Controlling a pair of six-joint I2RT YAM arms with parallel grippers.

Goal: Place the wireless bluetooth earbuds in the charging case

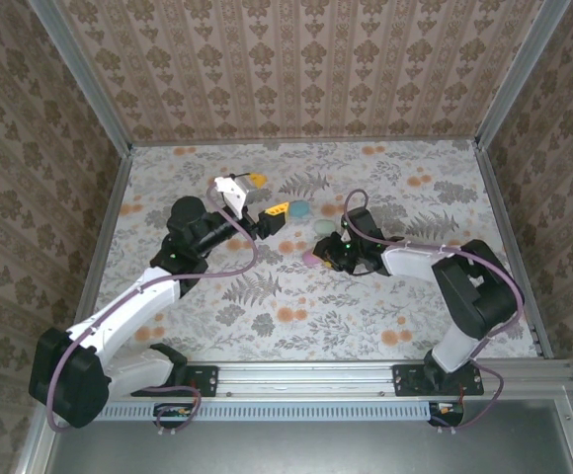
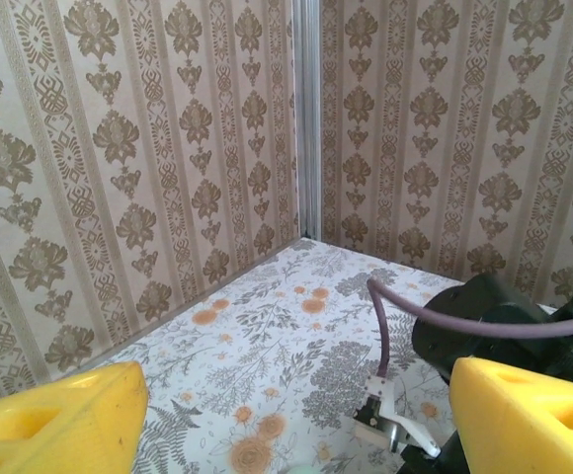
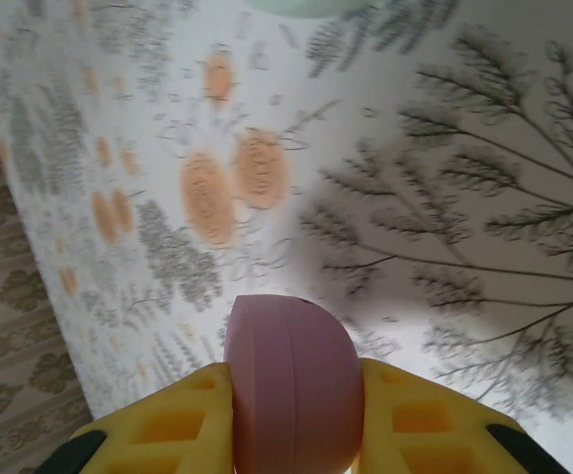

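**Left pincer empty, pink case held on the right**

The left gripper (image 1: pixel 265 196) hangs above the middle of the flowered table (image 1: pixel 217 316) with its yellow fingers (image 2: pixel 54 425) spread wide and nothing between them. Just to its right lies a teal case (image 1: pixel 299 209), and beside that a paler green piece (image 1: pixel 328 209). I cannot tell whether this piece is a case or a lid. The earbuds themselves are too small to pick out for certain.

Further right, the right gripper (image 1: pixel 316 253) is clamped on a pink case (image 3: pixel 288 385), held low over the table by its rounded sides.

- The pink shell is smooth and curved, so a squeeze off its widest part could make it squirt out of the grip.
- Its seam looks shut, so a bud probably cannot go in until it is opened.
- The left fingers are still high above the table but could nudge the teal case away on the way down.

The two arms work close together, and the right arm's purple cable (image 2: pixel 390 316) loops just in front of the left pincer, where it could snag
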